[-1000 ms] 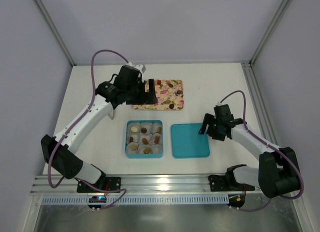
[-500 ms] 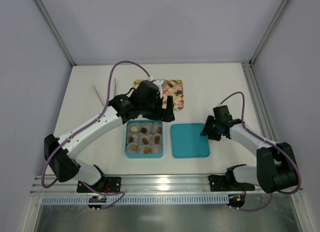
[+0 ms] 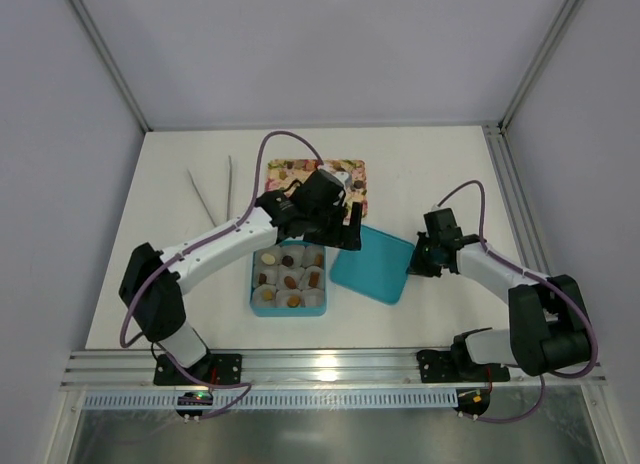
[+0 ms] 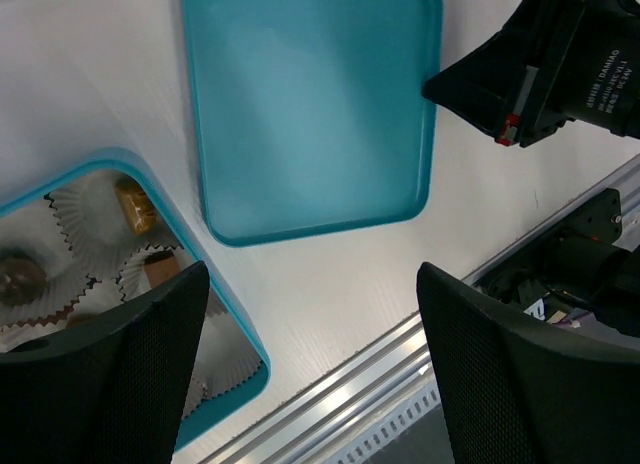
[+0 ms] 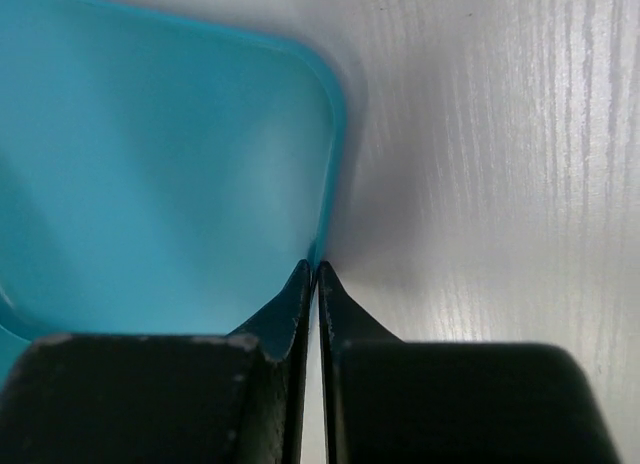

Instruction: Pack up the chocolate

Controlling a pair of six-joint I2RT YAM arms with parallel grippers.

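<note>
Grey sticks (image 3: 229,189) are laid well to the left of the teal box (image 3: 253,284). Chocolates (image 3: 289,281) are held in its paper cups (image 4: 80,229). More are seen on the floral tray (image 3: 355,169) behind the box, which is partly covered by the left arm. The left gripper (image 4: 312,274) is spread wide just past the box's right rim. The teal lid (image 3: 372,266), skewed beside the box, is pinched at its right edge by the right gripper (image 5: 312,266).

Lab cell: white panel walls (image 3: 300,54), aluminium rail (image 3: 330,365)

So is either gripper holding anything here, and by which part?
The right gripper pinches the teal lid by its side rim. The left gripper is open, holding nothing.
</note>
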